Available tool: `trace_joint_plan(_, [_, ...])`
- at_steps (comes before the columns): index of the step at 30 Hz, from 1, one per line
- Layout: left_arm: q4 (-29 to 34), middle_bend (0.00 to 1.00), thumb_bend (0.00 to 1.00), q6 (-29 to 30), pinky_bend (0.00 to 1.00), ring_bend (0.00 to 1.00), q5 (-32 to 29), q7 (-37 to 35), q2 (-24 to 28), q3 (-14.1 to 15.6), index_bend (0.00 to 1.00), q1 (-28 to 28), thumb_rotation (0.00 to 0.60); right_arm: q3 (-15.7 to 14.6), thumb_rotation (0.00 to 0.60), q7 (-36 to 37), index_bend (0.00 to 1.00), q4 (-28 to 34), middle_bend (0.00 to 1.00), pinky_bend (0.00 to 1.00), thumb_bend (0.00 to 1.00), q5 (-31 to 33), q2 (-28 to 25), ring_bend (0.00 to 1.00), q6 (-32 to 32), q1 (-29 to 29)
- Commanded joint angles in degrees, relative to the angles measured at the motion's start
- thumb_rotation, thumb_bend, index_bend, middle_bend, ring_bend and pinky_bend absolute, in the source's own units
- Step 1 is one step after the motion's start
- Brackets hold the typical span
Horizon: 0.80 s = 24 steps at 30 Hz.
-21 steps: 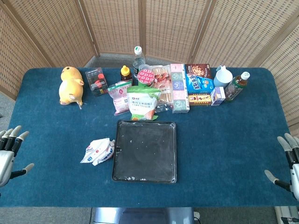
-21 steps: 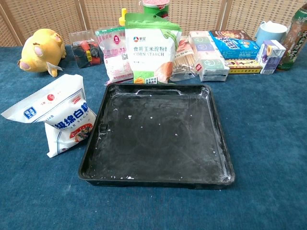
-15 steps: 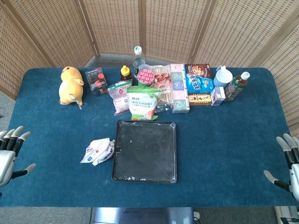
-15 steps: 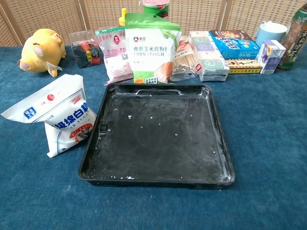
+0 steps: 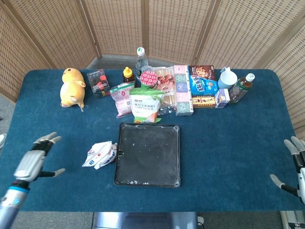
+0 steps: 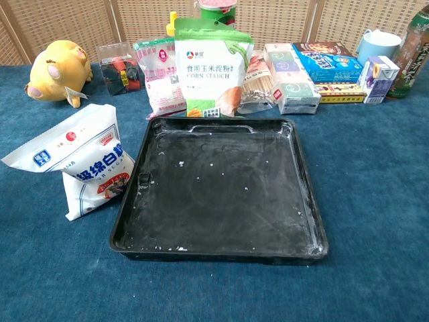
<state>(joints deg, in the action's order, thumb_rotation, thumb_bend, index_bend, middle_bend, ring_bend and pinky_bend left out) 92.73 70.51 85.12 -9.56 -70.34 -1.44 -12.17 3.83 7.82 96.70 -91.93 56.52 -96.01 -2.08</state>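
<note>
Two hands show in the head view, and the left hand (image 5: 32,162) is much the nearer to the white sugar bag (image 5: 100,154). Its fingers (image 5: 47,140) are spread and hold nothing, hovering over the blue bench (image 5: 228,143). The bag lies to the right of those fingers, near but apart, just left of the black baking tray (image 5: 116,179), its long axis running left to right. The right hand (image 5: 296,167) sits at the far right bench edge, fingers released and empty, well apart from bag and tray.
</note>
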Motion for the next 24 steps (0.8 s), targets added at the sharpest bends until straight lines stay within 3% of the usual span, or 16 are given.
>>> trace_joint_plan(1, [-3.63,0.00,0.01,-5.80,0.00,0.00,-3.69,-1.83,-7.40,-1.35,0.08,-3.67,0.600,0.13,0.600,0.52,0.00,-0.11,0.00,0.00,0.00,0.40,-0.16,0.00,0.06,-0.03])
trace_joint_plan(13, [-3.31,0.00,0.01,-7.13,0.01,0.00,-11.04,5.25,-16.72,-4.60,0.08,-6.39,0.600,0.31,0.600,2.41,0.00,-0.28,0.00,0.00,0.00,0.88,-0.58,0.00,0.20,-0.04])
trace_joint_plan(21, [-3.38,0.00,0.13,-5.97,0.17,0.00,-13.00,11.59,-22.38,-5.29,0.09,-7.80,0.600,0.32,0.600,3.09,0.00,-0.20,0.00,0.00,0.00,1.11,-0.78,0.00,0.34,-0.08])
trace_joint_plan(23, [-4.06,0.05,0.19,-3.49,0.27,0.08,-13.54,13.41,-24.50,-6.21,0.16,-7.54,0.600,0.36,0.600,3.34,0.00,-0.22,0.00,0.00,0.00,1.23,-0.87,0.00,0.33,-0.12])
trace_joint_plan(24, [-4.39,0.13,0.23,-2.63,0.34,0.16,-13.71,14.00,-25.30,-6.47,0.23,-7.43,0.600,0.37,0.600,3.45,0.00,-0.22,0.00,0.00,0.00,1.27,-0.90,0.00,0.34,-0.12])
